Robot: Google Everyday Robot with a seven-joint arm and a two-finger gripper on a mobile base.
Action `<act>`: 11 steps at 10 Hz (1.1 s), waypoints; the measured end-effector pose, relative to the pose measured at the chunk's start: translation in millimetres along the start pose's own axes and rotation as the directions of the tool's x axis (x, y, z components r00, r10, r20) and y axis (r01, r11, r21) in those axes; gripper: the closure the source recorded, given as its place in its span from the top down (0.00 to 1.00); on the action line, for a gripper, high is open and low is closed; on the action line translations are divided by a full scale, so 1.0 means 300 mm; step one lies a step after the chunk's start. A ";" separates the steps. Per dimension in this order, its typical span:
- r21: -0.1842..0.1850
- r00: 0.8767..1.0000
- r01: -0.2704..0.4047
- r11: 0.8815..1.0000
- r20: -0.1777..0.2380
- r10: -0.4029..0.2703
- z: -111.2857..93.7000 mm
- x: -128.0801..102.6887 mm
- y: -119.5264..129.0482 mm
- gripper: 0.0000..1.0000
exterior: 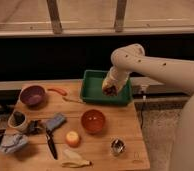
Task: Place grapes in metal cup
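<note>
Claw (110, 89): over green tray (92, 86), toward its right side, clamped on grapes (109, 92)
Grapes: dark clump at claw tip
Metal cup (117, 146): on surface (97, 146), front right, well apart from claw

- Gripper (110, 90) over the green tray (92, 85): the tray looks like smooth plastic.
- Metal cup (117, 146): shiny, mirror-bright silver.
- Table (127, 125): matt pale wood.
- Orange bowl (93, 120): glossy.

No text, label, brand, number or sign can be read on anything here. The gripper (110, 90) hangs high over the right part of the green tray (92, 86), at the far side of the worktop (126, 126).
</note>
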 end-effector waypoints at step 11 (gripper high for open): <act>0.017 0.998 -0.034 0.999 -0.045 0.035 0.026 0.267 -0.004 0.00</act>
